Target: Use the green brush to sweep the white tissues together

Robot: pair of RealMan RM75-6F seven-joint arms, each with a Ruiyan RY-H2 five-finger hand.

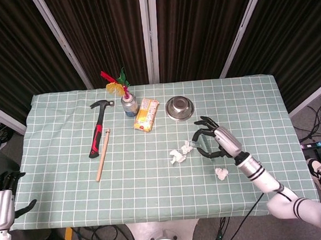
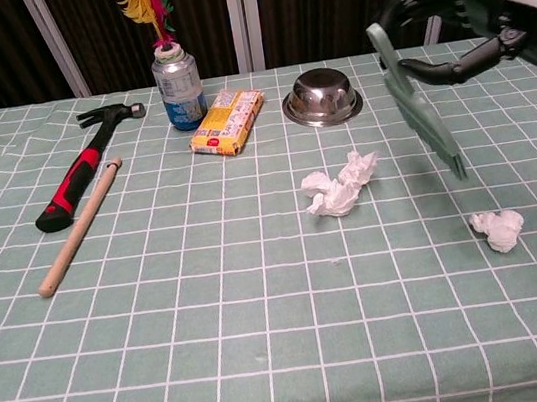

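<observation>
My right hand (image 2: 471,13) grips the handle of the green brush (image 2: 419,108) and holds it lifted off the cloth, bristles slanting down to the right. In the head view the right hand (image 1: 217,143) holds the brush (image 1: 201,144) just right of the tissue pile (image 1: 180,153). That pile of crumpled white tissues (image 2: 341,186) lies mid-table, left of the brush tip and apart from it. A single tissue ball (image 2: 498,228) sits nearer the front right, also seen as the ball (image 1: 221,173). My left hand (image 1: 0,204) hangs off the table's front left corner, holding nothing.
Along the back stand a steel bowl (image 2: 321,96), a yellow packet (image 2: 227,121) and a can with feathers (image 2: 178,88). A red-handled hammer (image 2: 81,163) and a wooden stick (image 2: 80,227) lie at the left. Green checked cloth (image 2: 272,362) covers the table.
</observation>
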